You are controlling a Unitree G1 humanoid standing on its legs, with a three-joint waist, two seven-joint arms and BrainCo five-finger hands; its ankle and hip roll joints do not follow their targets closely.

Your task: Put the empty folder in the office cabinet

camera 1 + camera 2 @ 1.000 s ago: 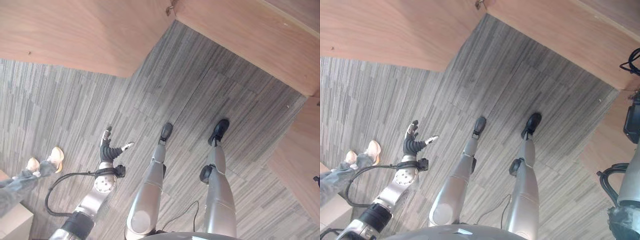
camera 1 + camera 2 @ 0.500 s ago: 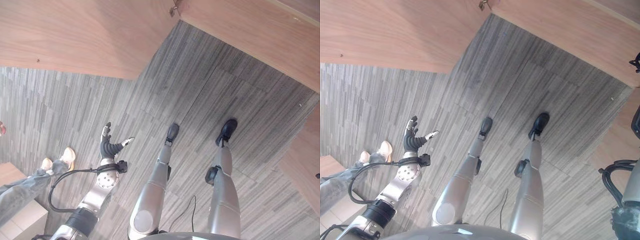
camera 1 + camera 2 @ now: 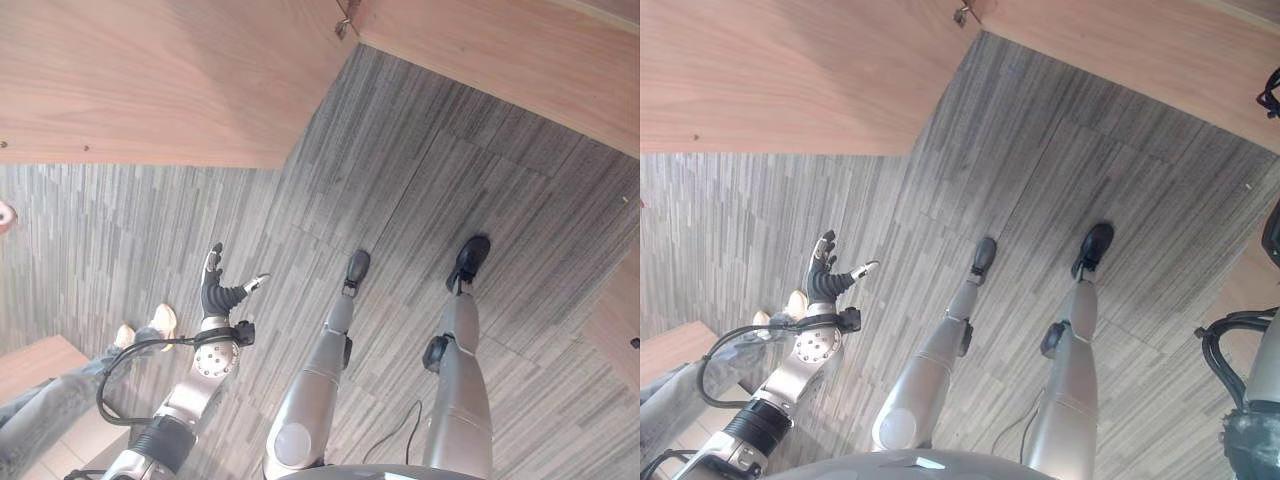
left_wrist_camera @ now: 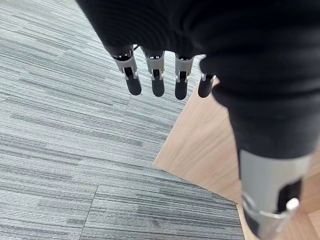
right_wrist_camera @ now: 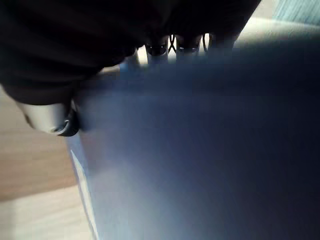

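Observation:
A blue folder (image 5: 200,150) lies very close against my right hand (image 5: 47,117) in the right wrist view. The thumb presses on its near face and the dark-tipped fingers (image 5: 157,49) curl behind its top edge. My left hand (image 3: 213,295) hangs over the grey carpet at the lower left, fingers (image 4: 157,75) straight and spread, holding nothing. Light wooden cabinet panels (image 3: 150,80) run across the top of the eye views, with a small metal fitting (image 3: 343,22) at the corner where they meet.
A person's legs and light shoes (image 3: 160,322) stand on the carpet just left of my left arm. A second wooden panel (image 3: 500,50) runs along the upper right. A wooden corner (image 4: 205,150) lies beneath my left hand.
The whole picture has shifted as the camera turned, and more of the wooden panel at the left now shows. My left hand keeps its open pose.

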